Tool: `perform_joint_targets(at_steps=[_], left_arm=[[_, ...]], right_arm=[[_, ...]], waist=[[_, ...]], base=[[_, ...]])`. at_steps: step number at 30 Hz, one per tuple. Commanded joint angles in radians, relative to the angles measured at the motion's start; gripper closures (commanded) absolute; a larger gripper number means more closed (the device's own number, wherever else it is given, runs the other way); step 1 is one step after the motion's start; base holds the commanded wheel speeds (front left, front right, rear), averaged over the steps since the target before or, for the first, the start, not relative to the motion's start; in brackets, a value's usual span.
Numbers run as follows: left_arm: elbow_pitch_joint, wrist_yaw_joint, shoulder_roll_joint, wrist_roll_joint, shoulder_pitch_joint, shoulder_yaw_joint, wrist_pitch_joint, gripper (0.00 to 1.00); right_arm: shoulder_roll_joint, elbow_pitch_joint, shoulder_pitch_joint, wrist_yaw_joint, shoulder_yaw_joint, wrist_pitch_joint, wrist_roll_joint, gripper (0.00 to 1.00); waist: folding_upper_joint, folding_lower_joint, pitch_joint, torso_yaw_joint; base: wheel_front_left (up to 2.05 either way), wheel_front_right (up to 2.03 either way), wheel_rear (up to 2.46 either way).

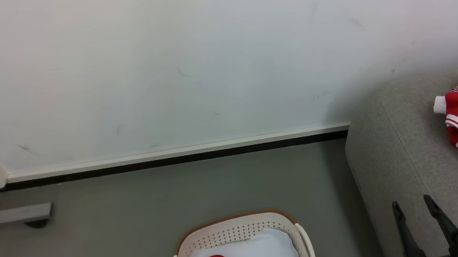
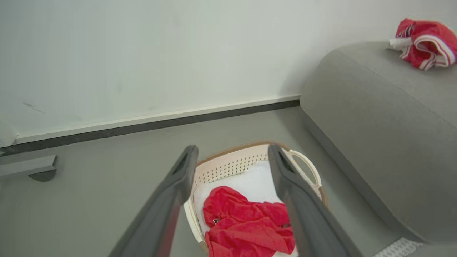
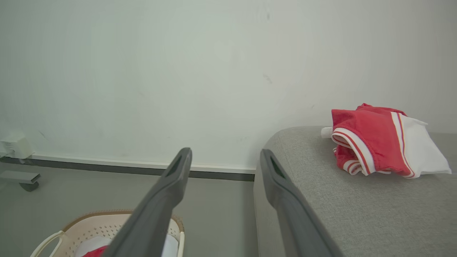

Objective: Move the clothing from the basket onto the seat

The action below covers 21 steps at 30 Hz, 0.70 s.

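The left pincer (image 2: pixel 232 151) hung wide and empty at the left rim of the oval cream-white plastic basket (image 2: pixel 232 166), likely poised for the crumpled red garment (image 2: pixel 246 225) inside it, while the right pincer (image 3: pixel 225 153), equally wide, hovered over the grey upholstered sofa (image 3: pixel 357 214) right of the basket, where a second red garment (image 3: pixel 371 142) lay.

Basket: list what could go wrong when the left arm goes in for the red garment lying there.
The red garment lies crumpled on the white pad; a deep pinch by the open left jaws may lift the pad too.
It lies close to the wall of the basket, which a jaw could catch and drag.
The sofa edge is rounded; a drop near it might slide off.
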Motion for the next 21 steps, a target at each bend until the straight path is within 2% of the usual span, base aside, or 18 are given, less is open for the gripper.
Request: perform_joint_targets(at_steps=[1,9,15,21], left_arm=[[0.033,-0.011,0.018,0.037,-0.028,-0.042,0.022,0.00],[0.173,-0.033,0.053,0.085,-0.128,-0.228,0.091,0.00],[0.311,-0.034,0.112,0.111,-0.225,-0.386,0.160,0.00],[0.445,-0.035,0.142,0.102,-0.323,-0.506,0.152,0.00]], right_arm=[[-0.003,-0.006,-0.015,-0.002,-0.004,0.001,-0.006,0.00],[-0.002,-0.030,-0.046,-0.002,-0.009,0.001,-0.003,0.00],[-0.002,-0.062,-0.082,-0.002,0.001,0.001,0.013,0.00],[-0.002,-0.085,-0.112,-0.002,0.002,0.001,0.042,0.00]], waist=[[-0.0001,0.0000,0.025,-0.029],[-0.0001,0.0000,0.121,-0.106],[-0.0001,0.0000,0.212,-0.155],[-0.0001,0.0000,0.290,-0.189]], base=[[0.00,0.00,0.00],[0.00,0.00,0.00],[0.00,0.00,0.00],[0.00,0.00,0.00]])
